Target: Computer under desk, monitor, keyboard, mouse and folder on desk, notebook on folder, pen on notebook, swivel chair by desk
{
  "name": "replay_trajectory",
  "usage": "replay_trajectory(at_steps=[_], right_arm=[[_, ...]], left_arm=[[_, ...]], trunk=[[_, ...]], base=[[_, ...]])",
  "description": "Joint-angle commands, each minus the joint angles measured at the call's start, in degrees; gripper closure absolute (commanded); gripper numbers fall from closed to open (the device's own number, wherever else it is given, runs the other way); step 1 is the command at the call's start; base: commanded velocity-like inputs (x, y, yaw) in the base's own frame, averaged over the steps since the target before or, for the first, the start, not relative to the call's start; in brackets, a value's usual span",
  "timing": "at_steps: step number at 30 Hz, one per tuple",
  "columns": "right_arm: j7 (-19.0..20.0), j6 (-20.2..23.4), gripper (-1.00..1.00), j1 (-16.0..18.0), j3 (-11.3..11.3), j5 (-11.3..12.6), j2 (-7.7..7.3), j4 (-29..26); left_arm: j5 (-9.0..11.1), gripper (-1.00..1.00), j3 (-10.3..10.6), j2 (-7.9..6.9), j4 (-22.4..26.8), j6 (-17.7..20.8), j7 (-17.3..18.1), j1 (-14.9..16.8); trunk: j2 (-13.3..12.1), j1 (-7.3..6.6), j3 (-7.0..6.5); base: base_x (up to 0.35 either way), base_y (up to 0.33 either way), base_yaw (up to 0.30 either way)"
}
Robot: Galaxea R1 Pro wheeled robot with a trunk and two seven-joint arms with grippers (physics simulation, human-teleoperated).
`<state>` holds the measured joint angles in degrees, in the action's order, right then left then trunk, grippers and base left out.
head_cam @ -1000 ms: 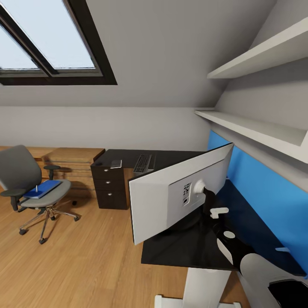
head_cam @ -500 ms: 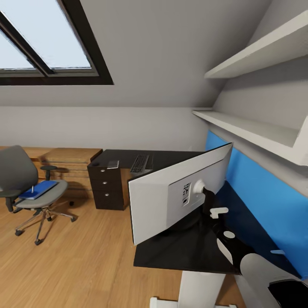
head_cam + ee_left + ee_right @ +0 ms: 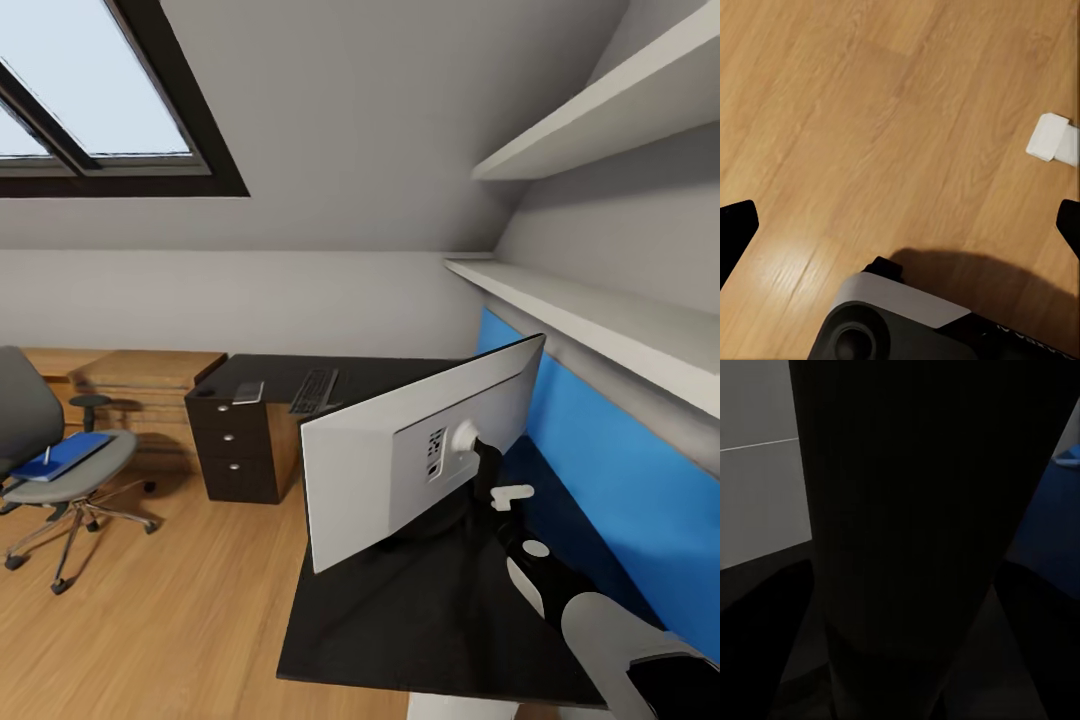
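The monitor (image 3: 380,470) shows its white back, tilted, above the near end of the black desk (image 3: 420,620). My right gripper (image 3: 490,478) is shut on its black stand (image 3: 900,540), which looms dark and close in the right wrist view. The keyboard (image 3: 312,391) lies on the far part of the desk, with a flat grey notebook (image 3: 248,392) to its left. At the left edge the swivel chair (image 3: 25,410) stands away from the desk, carrying the blue folder (image 3: 62,455) on its seat. My left gripper (image 3: 900,225) hangs open over the wood floor.
A black drawer unit (image 3: 235,450) holds up the desk's far end, beside low wooden shelving (image 3: 130,375). Two white wall shelves (image 3: 600,310) jut out over the desk on the right, above a blue wall panel (image 3: 620,480). A white desk foot (image 3: 1050,139) rests on the floor.
The whole view has shifted: chair, drawers and keyboard slid left in the picture and the desk's near end reaches further under the monitor. The monitor stays held in the same spot.
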<state>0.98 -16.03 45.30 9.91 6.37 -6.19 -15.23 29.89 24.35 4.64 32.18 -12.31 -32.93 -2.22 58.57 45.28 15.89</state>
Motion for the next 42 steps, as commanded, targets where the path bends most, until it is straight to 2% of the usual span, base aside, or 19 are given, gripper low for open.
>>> replay_trajectory(at_steps=[1, 7, 24, 42], right_arm=[[0.0, -0.2, 1.0, 0.1, 0.4, 0.7, -0.05, 0.1], [0.0, -0.2, 1.0, 0.1, 0.5, 0.7, -0.05, 0.1], [-0.1, -0.1, 1.0, 0.1, 0.4, 0.7, 0.01, 0.0], [0.0, -0.1, 1.0, 0.1, 0.5, 0.7, -0.04, 0.0]], left_arm=[[0.6, -1.0, 0.3, -0.04, 0.1, -0.3, -0.3, 0.0], [0.7, -1.0, 0.3, -0.07, 0.1, -0.3, -0.3, 0.0], [0.8, -1.0, 0.2, -0.07, 0.1, -0.3, -0.3, 0.0], [0.8, -1.0, 0.3, -0.07, 0.0, -0.3, -0.3, 0.0]], trunk=[[0.0, 0.04, 0.06], [0.0, 0.04, 0.06], [0.0, 0.04, 0.06], [0.0, 0.04, -0.22]], base=[[0.315, -0.046, 0.0], [0.203, -0.046, 0.0], [0.007, -0.002, 0.0], [0.004, 0.0, -0.12]])
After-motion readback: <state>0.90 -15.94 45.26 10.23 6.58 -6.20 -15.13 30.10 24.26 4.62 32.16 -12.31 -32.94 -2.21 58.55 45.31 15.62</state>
